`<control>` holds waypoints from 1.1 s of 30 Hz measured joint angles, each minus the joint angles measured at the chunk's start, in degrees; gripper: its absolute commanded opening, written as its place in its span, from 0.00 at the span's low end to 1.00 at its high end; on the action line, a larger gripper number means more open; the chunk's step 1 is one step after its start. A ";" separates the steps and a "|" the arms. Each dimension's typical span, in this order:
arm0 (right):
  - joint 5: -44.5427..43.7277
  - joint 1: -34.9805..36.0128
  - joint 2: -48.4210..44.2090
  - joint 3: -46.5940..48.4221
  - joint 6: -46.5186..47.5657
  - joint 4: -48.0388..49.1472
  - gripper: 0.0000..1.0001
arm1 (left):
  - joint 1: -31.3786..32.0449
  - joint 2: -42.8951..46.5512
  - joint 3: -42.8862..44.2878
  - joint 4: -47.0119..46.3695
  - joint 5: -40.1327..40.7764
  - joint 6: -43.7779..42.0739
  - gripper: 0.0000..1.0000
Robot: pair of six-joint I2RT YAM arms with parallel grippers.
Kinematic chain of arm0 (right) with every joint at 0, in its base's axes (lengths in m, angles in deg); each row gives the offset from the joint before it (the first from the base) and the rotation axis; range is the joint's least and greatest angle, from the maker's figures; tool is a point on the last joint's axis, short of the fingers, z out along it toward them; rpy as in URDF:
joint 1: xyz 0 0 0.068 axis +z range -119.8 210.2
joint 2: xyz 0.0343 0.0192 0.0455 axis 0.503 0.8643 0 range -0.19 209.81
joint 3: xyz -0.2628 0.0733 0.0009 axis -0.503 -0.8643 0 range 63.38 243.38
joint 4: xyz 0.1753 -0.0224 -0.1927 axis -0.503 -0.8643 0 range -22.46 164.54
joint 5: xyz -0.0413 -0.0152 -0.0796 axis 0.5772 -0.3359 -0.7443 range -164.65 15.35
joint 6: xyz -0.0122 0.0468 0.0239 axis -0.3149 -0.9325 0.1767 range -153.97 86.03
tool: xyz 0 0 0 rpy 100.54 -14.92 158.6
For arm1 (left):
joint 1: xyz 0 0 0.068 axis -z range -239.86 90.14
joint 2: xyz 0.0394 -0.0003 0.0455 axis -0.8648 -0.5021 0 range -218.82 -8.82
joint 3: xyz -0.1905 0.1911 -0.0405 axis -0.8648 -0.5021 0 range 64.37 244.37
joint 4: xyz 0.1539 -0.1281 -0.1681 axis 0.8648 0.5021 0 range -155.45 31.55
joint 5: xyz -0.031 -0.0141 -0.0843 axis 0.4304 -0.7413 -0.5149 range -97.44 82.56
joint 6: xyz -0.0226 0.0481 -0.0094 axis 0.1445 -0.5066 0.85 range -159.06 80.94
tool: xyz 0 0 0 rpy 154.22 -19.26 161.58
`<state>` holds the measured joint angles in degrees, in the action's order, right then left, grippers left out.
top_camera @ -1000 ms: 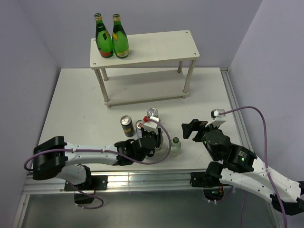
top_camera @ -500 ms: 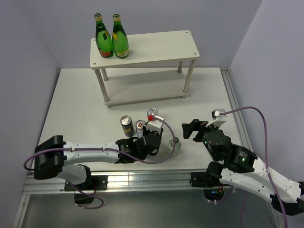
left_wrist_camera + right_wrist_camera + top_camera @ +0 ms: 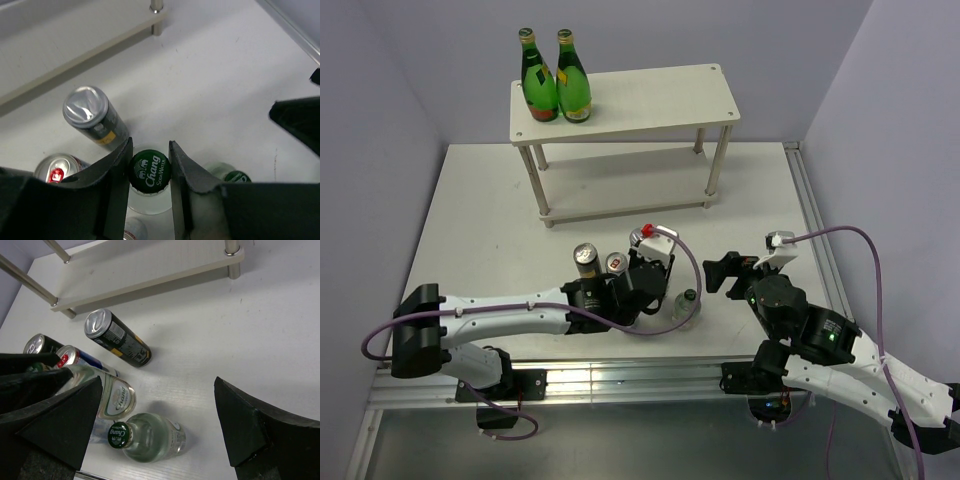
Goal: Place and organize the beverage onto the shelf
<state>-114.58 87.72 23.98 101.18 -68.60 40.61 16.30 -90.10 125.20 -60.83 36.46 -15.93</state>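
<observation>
The left claw (image 3: pixel 150 146) is shut tight on the green cap of a bottle (image 3: pixel 150 172), near the middle of the counter's (image 3: pixel 480 220) near edge, among the cans (image 3: pixel 92 117) (a second bottle (image 3: pixel 152 439) is just beside). The right claw (image 3: pixel 158 382) is wide open, holding nothing. The shelf (image 3: pixel 650 95) is at the far edge

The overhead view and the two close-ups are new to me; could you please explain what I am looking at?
Two robot arms are bolted to a white table. The overhead view comes from a fixed camera above them. Each close-up comes from a camera on one wrist, looking past its own tool. The left tool is shut on a small clear bottle with a green cap. The right tool is open and holds nothing. Nearby stand a second clear bottle, a black can and a silver can. Behind is the shelf, with two tall green bottles on top.
</observation>
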 measured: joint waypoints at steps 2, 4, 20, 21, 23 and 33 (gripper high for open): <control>0.00 0.00 -0.04 0.00 0.00 0.00 1.00 | 0.00 0.02 1.97 0.26 0.55 -1.62 0.00; 0.00 0.00 -0.11 0.00 0.00 0.00 1.00 | -0.07 0.13 4.07 0.52 1.14 -3.80 0.00; -0.02 0.00 -1.07 0.00 0.00 0.02 1.00 | -20.61 3.17 16.02 0.24 -1.84 -14.19 0.00; 0.00 0.00 -1.07 0.00 0.00 0.02 1.00 | -22.36 3.17 15.87 0.00 -1.95 -14.49 0.00; 0.00 0.02 -1.07 0.00 0.00 0.02 1.00 | -25.64 3.17 14.82 -1.38 -1.92 -14.75 0.00; 0.00 0.11 -1.09 0.00 0.00 0.04 1.00 | -33.51 -0.92 7.32 -11.56 -1.03 -15.65 0.00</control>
<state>-114.58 87.83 22.88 101.18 -68.60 40.65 -17.21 -91.01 132.53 -72.39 35.44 -31.58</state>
